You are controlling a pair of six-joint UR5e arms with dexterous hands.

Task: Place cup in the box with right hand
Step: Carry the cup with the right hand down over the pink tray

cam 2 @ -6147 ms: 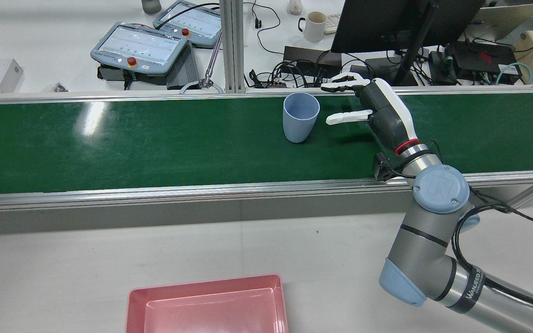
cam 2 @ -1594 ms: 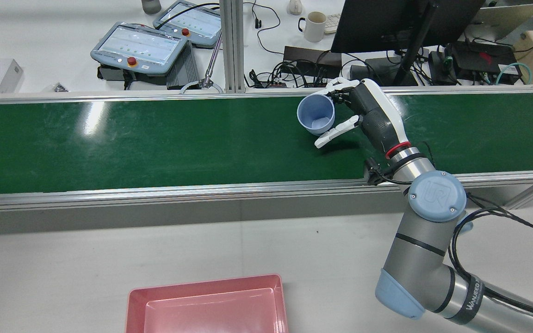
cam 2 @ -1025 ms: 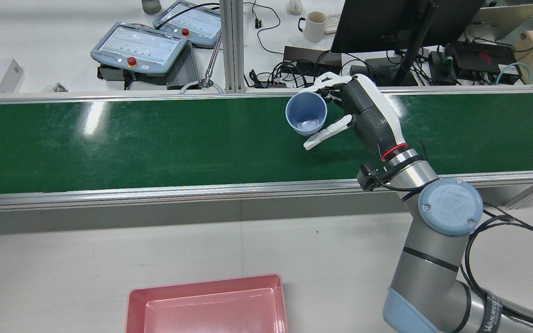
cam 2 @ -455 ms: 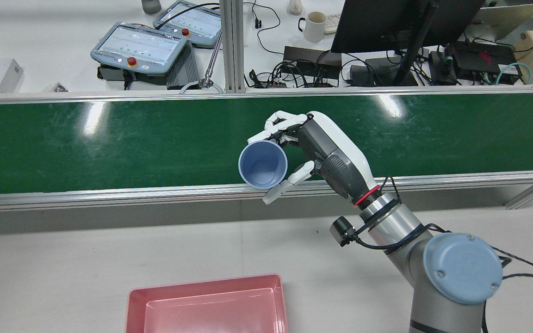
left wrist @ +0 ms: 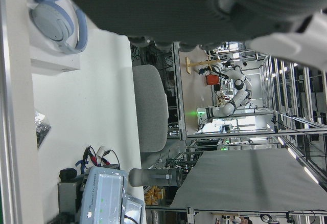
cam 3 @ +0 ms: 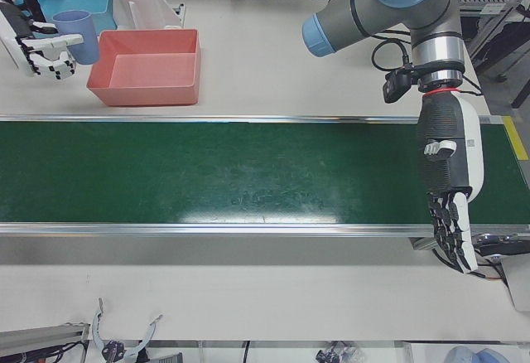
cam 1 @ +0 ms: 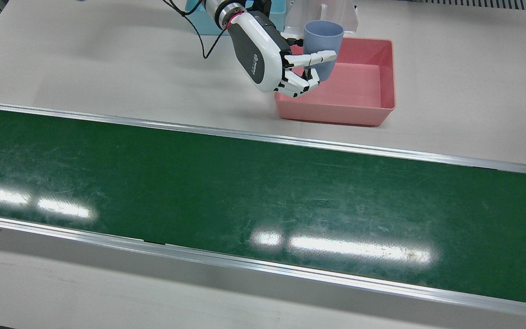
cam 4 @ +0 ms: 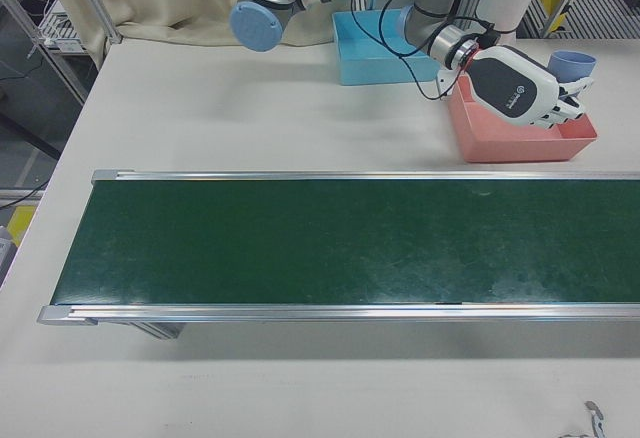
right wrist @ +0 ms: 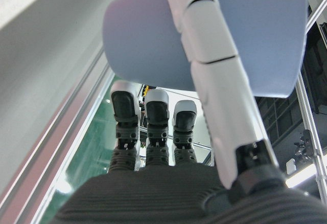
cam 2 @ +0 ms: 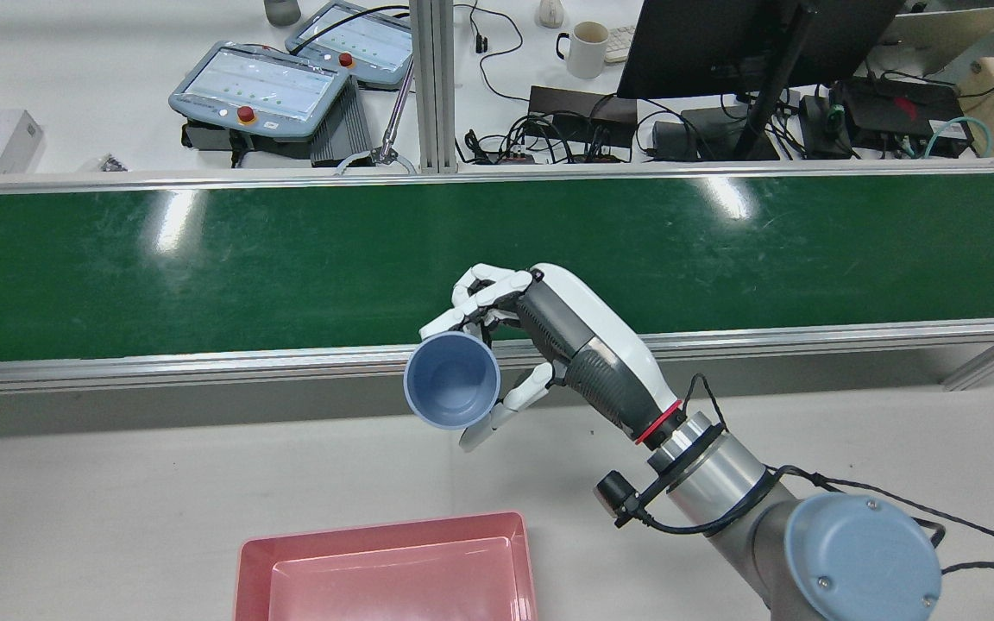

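Note:
A light blue cup [cam 2: 452,392] is gripped upright in my right hand [cam 2: 566,345], fingers curled round its wall, mouth facing up. It hangs in the air over the white table, just past the conveyor's rail, near the pink box [cam 2: 385,569]. From the front the cup [cam 1: 322,39] sits over the left part of the box [cam 1: 384,77], with the right hand [cam 1: 267,55] beside it. My left hand [cam 3: 447,181] hangs open, fingers straight down, over the belt's opposite edge, holding nothing.
The green conveyor belt [cam 2: 204,259] runs across the station between metal rails. A blue bin [cam 4: 385,33] stands behind the pink box [cam 4: 520,143]. Teach pendants [cam 2: 264,86], a monitor, cables and a mug [cam 2: 588,47] lie beyond the belt.
My right hand closed on the cup on the belt, lifted it, and has carried it back off the belt over the rail toward the pink box.

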